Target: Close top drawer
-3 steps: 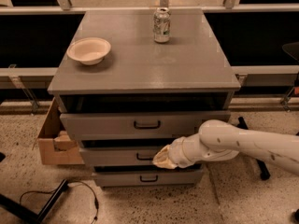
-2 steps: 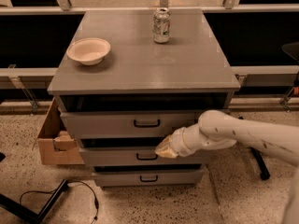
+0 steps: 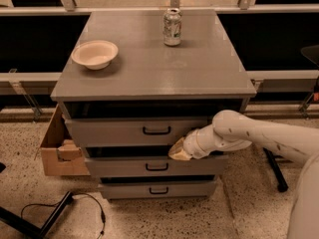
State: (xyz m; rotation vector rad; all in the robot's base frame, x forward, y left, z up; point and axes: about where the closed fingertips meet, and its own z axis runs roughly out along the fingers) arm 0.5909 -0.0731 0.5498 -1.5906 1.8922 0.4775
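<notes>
1. Room: speckled floor (image 3: pixel 234 208); cardboard box (image 3: pixel 52 156) at the left; gray cabinet (image 3: pixel 149 78) in the middle, before a dark railed wall.
2. Cabinet top: pale bowl (image 3: pixel 94 54) at 9 o'clock, drink can (image 3: pixel 172 27) at 12 o'clock.
3. Gripper (image 3: pixel 179 151): at the lower right edge of the top drawer (image 3: pixel 114 132), 4 o'clock from its handle (image 3: pixel 156 130); it is closed.
4. Top drawer: directly under the cabinet top, standing slightly out with a dark gap above; flat gray front, small black bar handle.
</notes>
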